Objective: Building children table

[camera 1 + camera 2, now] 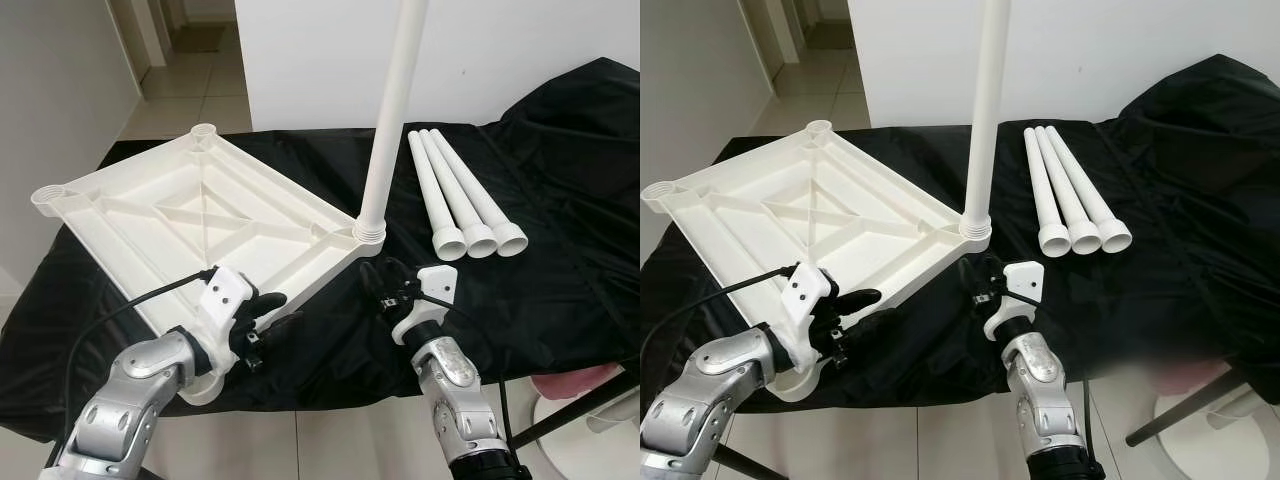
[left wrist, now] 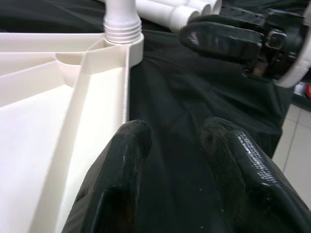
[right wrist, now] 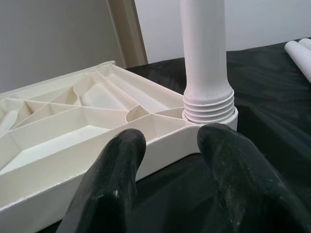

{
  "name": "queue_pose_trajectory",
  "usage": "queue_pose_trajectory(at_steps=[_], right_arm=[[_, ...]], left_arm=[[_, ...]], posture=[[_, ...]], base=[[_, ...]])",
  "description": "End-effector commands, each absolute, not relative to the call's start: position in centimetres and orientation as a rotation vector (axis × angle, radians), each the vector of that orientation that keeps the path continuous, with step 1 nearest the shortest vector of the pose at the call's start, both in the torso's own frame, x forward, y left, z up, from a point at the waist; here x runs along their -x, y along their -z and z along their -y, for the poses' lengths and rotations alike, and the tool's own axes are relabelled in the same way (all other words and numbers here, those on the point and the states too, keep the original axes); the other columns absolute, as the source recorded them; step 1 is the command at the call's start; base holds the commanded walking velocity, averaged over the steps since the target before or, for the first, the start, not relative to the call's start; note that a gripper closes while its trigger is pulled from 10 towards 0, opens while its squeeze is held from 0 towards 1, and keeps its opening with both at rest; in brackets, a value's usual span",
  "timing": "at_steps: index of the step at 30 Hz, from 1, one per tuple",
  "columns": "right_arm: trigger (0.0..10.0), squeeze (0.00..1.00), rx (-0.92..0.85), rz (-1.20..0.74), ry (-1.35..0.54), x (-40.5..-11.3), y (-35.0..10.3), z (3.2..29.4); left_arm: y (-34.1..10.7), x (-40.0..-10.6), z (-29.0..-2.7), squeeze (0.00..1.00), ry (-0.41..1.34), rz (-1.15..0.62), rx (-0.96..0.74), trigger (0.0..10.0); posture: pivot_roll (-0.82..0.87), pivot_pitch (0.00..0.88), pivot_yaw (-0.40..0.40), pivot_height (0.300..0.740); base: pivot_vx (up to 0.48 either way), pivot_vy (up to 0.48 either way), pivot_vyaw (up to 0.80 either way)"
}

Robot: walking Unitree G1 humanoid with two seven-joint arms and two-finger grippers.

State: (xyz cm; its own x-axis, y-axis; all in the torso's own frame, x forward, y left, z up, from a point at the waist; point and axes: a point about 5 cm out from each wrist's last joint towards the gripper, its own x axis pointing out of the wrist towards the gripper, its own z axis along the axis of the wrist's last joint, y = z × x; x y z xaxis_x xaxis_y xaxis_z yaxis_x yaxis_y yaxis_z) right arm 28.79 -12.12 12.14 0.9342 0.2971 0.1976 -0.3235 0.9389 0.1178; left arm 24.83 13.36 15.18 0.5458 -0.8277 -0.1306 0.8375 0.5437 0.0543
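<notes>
The left gripper (image 1: 262, 312), fingers spread and holding nothing, is moving at the near edge of the upside-down white tabletop (image 1: 190, 215), which lies ribbed side up on the black cloth (image 1: 560, 250). The right gripper (image 1: 385, 280), also spread and empty, sits just short of the corner socket where one white leg (image 1: 390, 120) stands upright, its threaded end seated. Three loose legs (image 1: 462, 195) lie side by side nearby on the cloth.
</notes>
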Motion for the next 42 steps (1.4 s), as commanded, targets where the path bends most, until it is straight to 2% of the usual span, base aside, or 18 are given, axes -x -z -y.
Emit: queue_pose_trajectory(at_steps=[1, 7, 9, 11, 16, 25, 30, 42], right_arm=[[10.0, 0.00, -0.140, 0.186, -0.316, -28.9, -12.2, 12.0], [10.0, 0.00, -0.138, 0.204, -0.261, -29.5, -12.5, 12.3], [10.0, 0.00, -0.126, 0.217, -0.205, -29.9, -12.6, 12.9], [10.0, 0.00, -0.124, 0.221, -0.191, -30.0, -12.7, 13.0], [10.0, 0.00, -0.126, 0.226, -0.158, -30.3, -12.8, 13.4], [10.0, 0.00, -0.121, 0.221, -0.123, -30.7, -12.6, 13.6], [10.0, 0.00, -0.128, 0.224, -0.111, -30.9, -12.7, 13.4], [10.0, 0.00, -0.209, 0.174, -0.061, -31.9, -12.7, 12.4]], left_arm=[[-15.3, -24.3, -13.7, 0.00, 1.092, -0.109, -0.129, 10.0], [-15.2, -24.6, -15.9, 0.00, 1.030, -0.138, -0.157, 10.0], [-14.5, -25.5, -17.9, 0.00, 0.941, -0.164, -0.159, 10.0], [-14.3, -25.7, -18.6, 0.00, 0.913, -0.176, -0.170, 10.0], [-14.1, -25.6, -20.2, 0.00, 0.872, -0.199, -0.192, 10.0], [-14.2, -25.5, -24.6, 0.00, 0.746, -0.245, -0.287, 10.0], [-13.5, -25.2, -25.3, 0.00, 0.733, -0.282, -0.344, 10.0], [-10.4, -24.6, -23.9, 0.00, 0.736, -0.343, -0.406, 10.0]], posture=[[0.02, 0.004, 0.049, 0.740], [0.02, 0.004, 0.049, 0.740], [0.03, 0.001, 0.047, 0.740], [0.03, 0.001, 0.047, 0.740], [0.03, 0.001, 0.047, 0.740], [0.04, 0.006, 0.037, 0.740], [0.04, 0.006, 0.035, 0.740], [0.04, 0.009, 0.031, 0.740]], base=[[0.000, 0.000, 0.00], [0.000, 0.000, 0.00], [0.000, 0.000, 0.00], [0.000, 0.000, 0.00], [0.000, 0.000, 0.00], [0.000, 0.000, 0.00], [0.000, 0.000, 0.00], [0.000, 0.000, 0.00]])
